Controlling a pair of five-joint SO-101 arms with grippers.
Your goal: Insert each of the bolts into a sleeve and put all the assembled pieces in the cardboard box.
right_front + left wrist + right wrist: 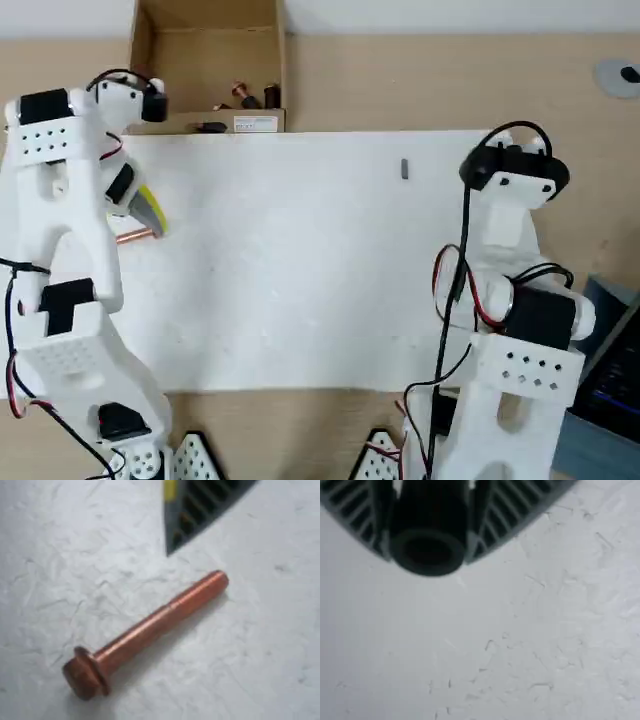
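Clamped in the right pincer point(430, 540), a black sleeve point(427, 555) hangs just above the white mat point(530, 645), its open end facing the wrist camera. On the left side of the mat lies a copper bolt point(150, 630), flat, with its flanged head away from the left pincer point(200, 510), which hovers just beside the shank tip; I cannot tell whether that pincer is apart or together. A small grey piece lies free near the mat's far edge. Beyond it on the counter point(420, 80), the cardboard box point(150, 60) holds assembled pieces point(240, 93).
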